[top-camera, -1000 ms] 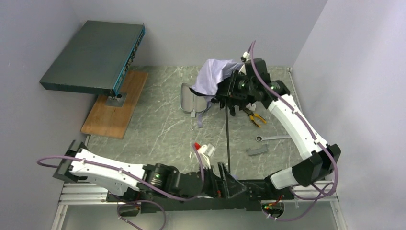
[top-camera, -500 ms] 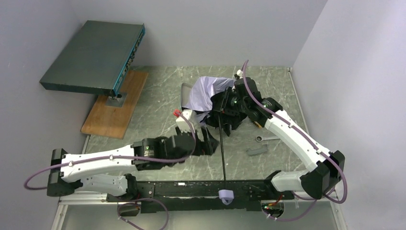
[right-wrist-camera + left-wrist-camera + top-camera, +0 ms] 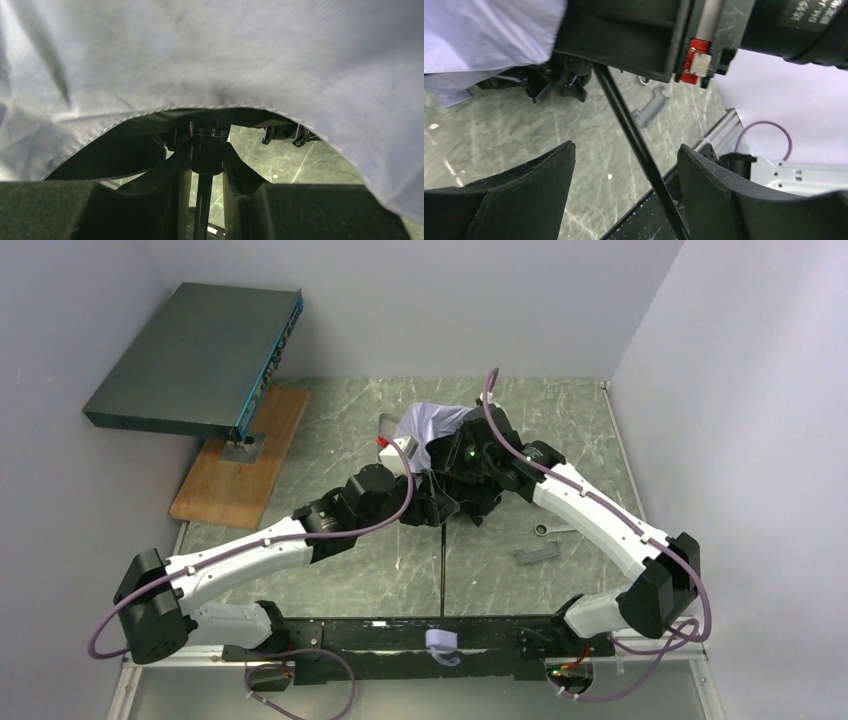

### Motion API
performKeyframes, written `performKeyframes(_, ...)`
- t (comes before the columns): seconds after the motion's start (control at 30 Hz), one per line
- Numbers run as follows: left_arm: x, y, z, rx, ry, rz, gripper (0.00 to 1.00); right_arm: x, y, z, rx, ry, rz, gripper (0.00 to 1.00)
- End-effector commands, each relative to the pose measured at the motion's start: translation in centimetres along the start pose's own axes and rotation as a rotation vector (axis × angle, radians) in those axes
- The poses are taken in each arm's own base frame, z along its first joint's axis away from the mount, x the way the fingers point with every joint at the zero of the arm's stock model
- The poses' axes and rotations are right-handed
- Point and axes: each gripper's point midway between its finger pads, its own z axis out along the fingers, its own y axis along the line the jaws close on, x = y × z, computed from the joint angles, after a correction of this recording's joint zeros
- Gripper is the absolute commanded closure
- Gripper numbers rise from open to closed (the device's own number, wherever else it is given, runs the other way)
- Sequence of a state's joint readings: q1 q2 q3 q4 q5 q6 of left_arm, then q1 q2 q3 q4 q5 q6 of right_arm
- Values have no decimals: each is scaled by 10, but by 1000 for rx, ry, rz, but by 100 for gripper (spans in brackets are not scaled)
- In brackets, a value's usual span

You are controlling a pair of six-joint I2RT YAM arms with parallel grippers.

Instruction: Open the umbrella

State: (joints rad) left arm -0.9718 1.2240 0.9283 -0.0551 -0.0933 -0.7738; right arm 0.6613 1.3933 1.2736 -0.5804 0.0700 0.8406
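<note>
Lavender-white umbrella [image 3: 432,426] bunched above the marbled desk [image 3: 335,420], right gripper [image 3: 206,162] clenched on its black shaft [image 3: 202,202] under the fabric, left gripper [image 3: 625,150] released, jaws apart around that shaft

Pale grey walls [image 3: 450,300] enclose a marbled table [image 3: 335,425]

Umbrella [image 3: 200,50] cloth looks matt (shaft [image 3: 633,135] smooth, black).

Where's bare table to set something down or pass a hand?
Free: the table strip between wooden board and umbrella canopy; far right corner behind the right arm; near patch between left arm and shaft. Crowded: mid-table, where left gripper and right gripper meet; wrench and grey clip lie right of the shaft.
</note>
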Motion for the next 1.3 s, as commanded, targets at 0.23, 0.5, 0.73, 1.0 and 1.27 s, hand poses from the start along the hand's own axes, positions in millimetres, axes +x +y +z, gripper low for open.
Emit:
performKeyframes(0.23, 16, -52, -7, 234, 34, -22, 59, 5, 31, -57, -156, -94, 29, 100)
performKeyframes(0.5, 10, -66, -12, 237, 55, -92, 100, 10, 54, -83, -226, -76, -21, 96)
performKeyframes(0.73, -31, -93, -45, 351, 0, -212, 100, -22, 42, -124, -170, -189, -112, 4)
performKeyframes(1.0, -93, -113, -85, 702, -122, -603, 100, -42, 70, -191, -419, -319, -89, 7)
performKeyframes(1.27, -122, -145, -101, 896, -108, -706, 100, -30, 103, -215, -777, -390, -87, 28)
